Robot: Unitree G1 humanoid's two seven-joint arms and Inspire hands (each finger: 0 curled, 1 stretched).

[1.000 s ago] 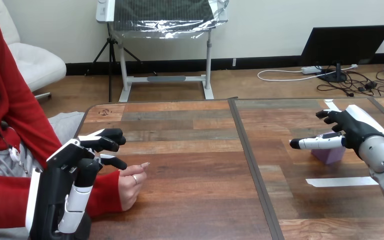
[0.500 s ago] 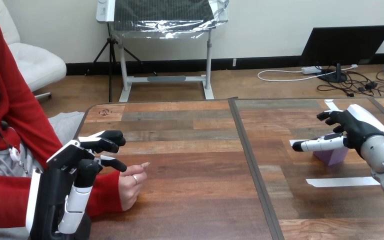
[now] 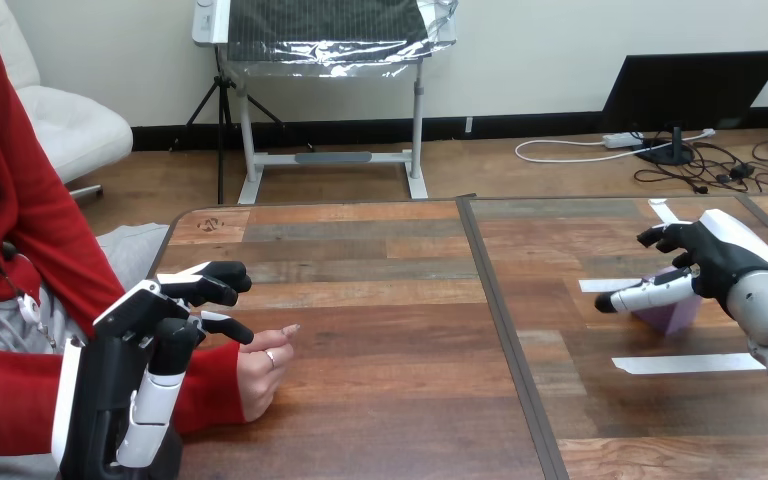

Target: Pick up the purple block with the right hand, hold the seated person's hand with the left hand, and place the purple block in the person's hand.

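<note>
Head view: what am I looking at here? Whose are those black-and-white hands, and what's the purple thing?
The camera sits on a humanoid robot's head and looks down across a wooden table. The two machine hands are the robot's own. Its left hand is open beside the person's hand, which rests loosely curled on the table, and the robot hand grips nothing. Its right hand is open over a purple block that stands on the table. Its fingers are above the block and its thumb in front, so the block is not yet gripped. White tape strips lie near the block.
</note>
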